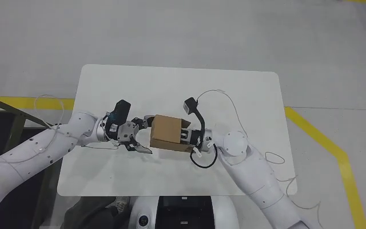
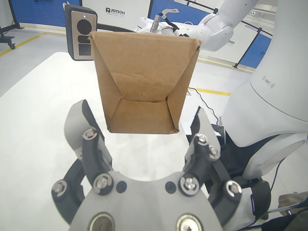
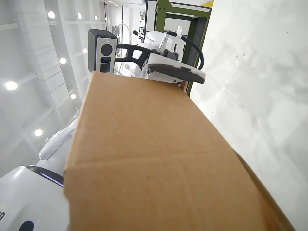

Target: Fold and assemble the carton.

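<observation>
A brown cardboard carton (image 1: pixel 166 133) hangs above the middle of the white table (image 1: pixel 229 91). My right gripper (image 1: pixel 187 138) is shut on its right end. In the left wrist view the carton (image 2: pixel 144 73) turns its closed end toward me, with the flaps folded in across it. My left gripper (image 2: pixel 140 106) stands open just short of that end, one finger on each side and neither touching the cardboard. From above, the left gripper (image 1: pixel 142 135) sits right beside the carton's left edge. In the right wrist view, one left finger (image 3: pixel 175 72) pokes out past the far edge of the carton (image 3: pixel 154 150).
A thin cable (image 1: pixel 229 100) loops over the table behind the right arm. A green metal frame (image 1: pixel 14 111) stands off the table's left side. Bare table surface lies behind the carton and to the far right.
</observation>
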